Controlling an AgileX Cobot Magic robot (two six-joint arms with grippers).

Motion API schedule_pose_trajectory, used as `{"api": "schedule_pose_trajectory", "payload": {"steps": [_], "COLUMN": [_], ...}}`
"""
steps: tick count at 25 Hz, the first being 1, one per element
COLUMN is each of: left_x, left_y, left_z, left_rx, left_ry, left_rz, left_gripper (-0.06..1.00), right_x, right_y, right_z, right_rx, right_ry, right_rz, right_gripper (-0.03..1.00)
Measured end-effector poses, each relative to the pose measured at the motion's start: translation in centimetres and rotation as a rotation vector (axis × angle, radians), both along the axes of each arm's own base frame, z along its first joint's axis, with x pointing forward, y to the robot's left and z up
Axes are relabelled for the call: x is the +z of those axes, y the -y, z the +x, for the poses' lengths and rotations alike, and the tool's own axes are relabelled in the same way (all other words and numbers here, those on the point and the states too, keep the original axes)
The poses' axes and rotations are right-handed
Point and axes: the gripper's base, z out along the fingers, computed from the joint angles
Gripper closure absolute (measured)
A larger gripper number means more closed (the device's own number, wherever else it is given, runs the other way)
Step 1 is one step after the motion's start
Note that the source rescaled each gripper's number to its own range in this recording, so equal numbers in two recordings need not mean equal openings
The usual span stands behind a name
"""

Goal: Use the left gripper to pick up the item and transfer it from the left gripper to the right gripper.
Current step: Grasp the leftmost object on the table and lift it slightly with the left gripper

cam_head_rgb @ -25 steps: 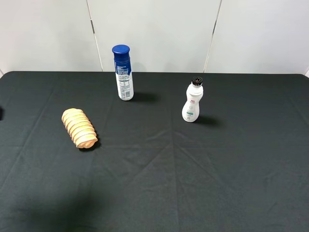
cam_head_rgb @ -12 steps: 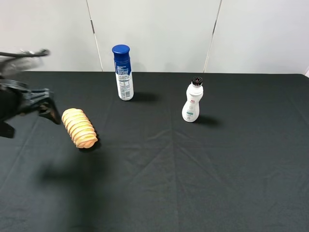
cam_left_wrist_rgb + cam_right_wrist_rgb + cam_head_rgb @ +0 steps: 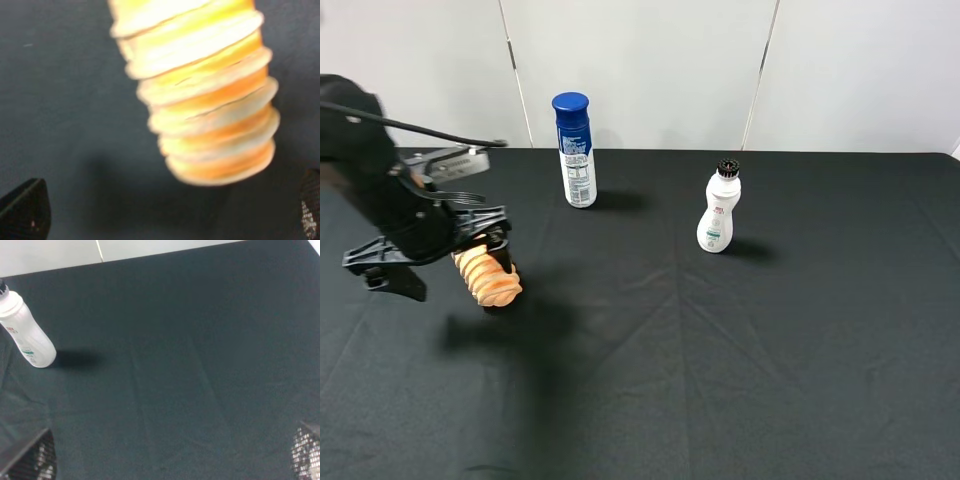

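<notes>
My left hand (image 3: 455, 262) hangs over the left part of the black table (image 3: 720, 350), its two fingers spread wide and gripping nothing. The item (image 3: 488, 278), a peach-tan loaf of ridged segments, lies flat on the cloth right under that hand. From the high camera my fingers cover the loaf's far end, and only its near end shows beyond them. I cannot tell whether either finger touches it. In my left wrist view the item (image 3: 200, 95) fills the upper middle, somewhat blurred. The dark tips of my left hand (image 3: 167, 210) sit at the two lower corners, well apart, with the loaf's rounded end lying ahead of the gap between them. The blue-capped spray can (image 3: 576, 150) stands upright near the back edge, beyond the loaf. The small white bottle (image 3: 719, 215) stands upright further to the right, apart from both. My right hand (image 3: 167, 460) is out of the high view. Its own camera shows its tips standing wide apart over bare cloth, empty, with the white bottle (image 3: 27, 335) some way off.
</notes>
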Motion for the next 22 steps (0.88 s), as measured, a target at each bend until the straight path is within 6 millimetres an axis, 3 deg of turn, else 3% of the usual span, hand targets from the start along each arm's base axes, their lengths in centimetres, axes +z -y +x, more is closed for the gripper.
{"api": "schedule_pose_trajectory", "payload": {"steps": [5,10,22], "left_x": [-1.5,-2.6,-2.7], "left_y": [1.8,2.2,2.1], "left_z": [1.2,1.9,2.3], "left_rx": [0.012,0.037,0.137], "left_ry": [-0.033,-0.057,-0.033], "left_rz": [-0.002,0.008,0.000], "left_gripper": [-0.06,-0.06,-0.05], "right_x": [0.0,0.0,0.0], "right_y": [0.0,0.0,0.0], "right_z": [0.0,0.0,0.0], "right_rx": [0.000,0.000,0.000], "right_ry": [0.000,0.000,0.000], "right_rz": [0.000,0.000,0.000], "right_gripper": [-0.03,-0.03,-0.03]}}
